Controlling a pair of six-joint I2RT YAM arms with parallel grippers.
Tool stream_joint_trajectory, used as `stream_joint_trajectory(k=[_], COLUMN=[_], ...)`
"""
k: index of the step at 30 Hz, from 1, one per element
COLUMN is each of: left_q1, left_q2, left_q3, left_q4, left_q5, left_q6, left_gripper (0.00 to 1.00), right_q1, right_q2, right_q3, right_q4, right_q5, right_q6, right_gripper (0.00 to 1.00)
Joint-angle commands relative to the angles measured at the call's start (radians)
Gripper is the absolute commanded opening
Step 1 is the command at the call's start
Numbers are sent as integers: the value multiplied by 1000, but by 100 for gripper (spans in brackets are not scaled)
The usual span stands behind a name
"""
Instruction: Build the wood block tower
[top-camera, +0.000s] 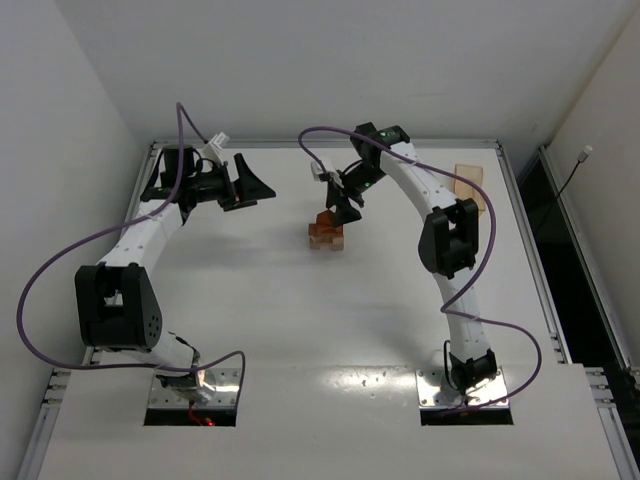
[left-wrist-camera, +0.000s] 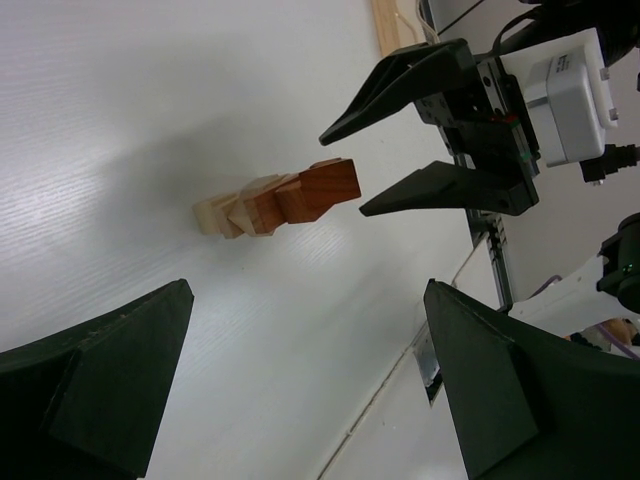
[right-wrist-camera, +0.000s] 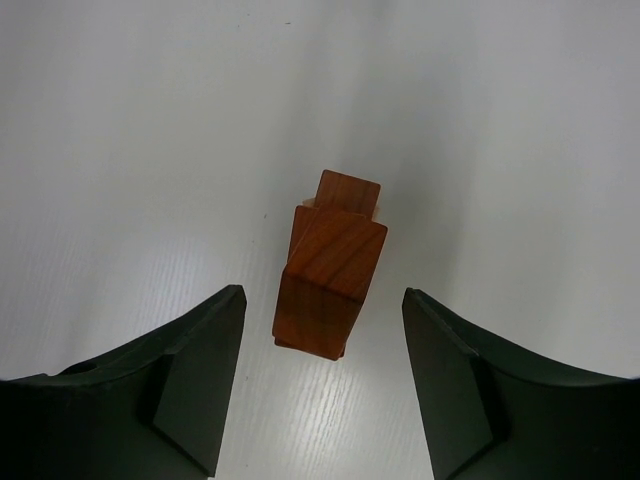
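Note:
The wood block tower (top-camera: 326, 232) stands mid-table, tan pieces below and reddish-brown pieces on top. It also shows in the left wrist view (left-wrist-camera: 285, 200) and from above in the right wrist view (right-wrist-camera: 330, 268). My right gripper (top-camera: 346, 203) hovers just above the tower's top, open and empty, with its fingers apart on either side of the top block and not touching it. My left gripper (top-camera: 250, 185) is open and empty, raised well to the left of the tower. My right gripper's black fingers (left-wrist-camera: 415, 190) also show in the left wrist view.
A flat light-tan wooden tray (top-camera: 470, 185) lies at the far right of the table. The table's raised edge rails (top-camera: 520, 200) run along the right and back. Purple cables loop off both arms.

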Motion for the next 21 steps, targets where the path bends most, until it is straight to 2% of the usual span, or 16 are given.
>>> stream_joint_trajectory(k=[1, 7, 15, 16, 19, 20, 21], left_q1=[-16, -35, -170, -170, -209, -219, -232], left_q2=[6, -3, -63, -63, -84, -93, -102], left_q3=[15, 62, 103, 104, 104, 104, 104], left_q4=[-12, -101, -210, -210, -246, -259, -280], left_q5=[-42, -145, -293, -306, -361, -408, -440], left_q6=[15, 77, 238, 248, 287, 312, 337], left_gripper=[100, 100, 100, 100, 100, 100, 100], right_q1=[-4, -4, 5, 5, 14, 0, 0], right_q2=[-29, -85, -280, -305, -419, -453, -490], right_q3=[-1, -21, -64, -97, -195, -232, -277], right_q4=[9, 48, 99, 114, 191, 228, 308], right_q5=[-30, -30, 20, 55, 135, 161, 192], right_q6=[-13, 31, 136, 159, 247, 280, 312], right_gripper=[61, 69, 72, 78, 87, 92, 94])
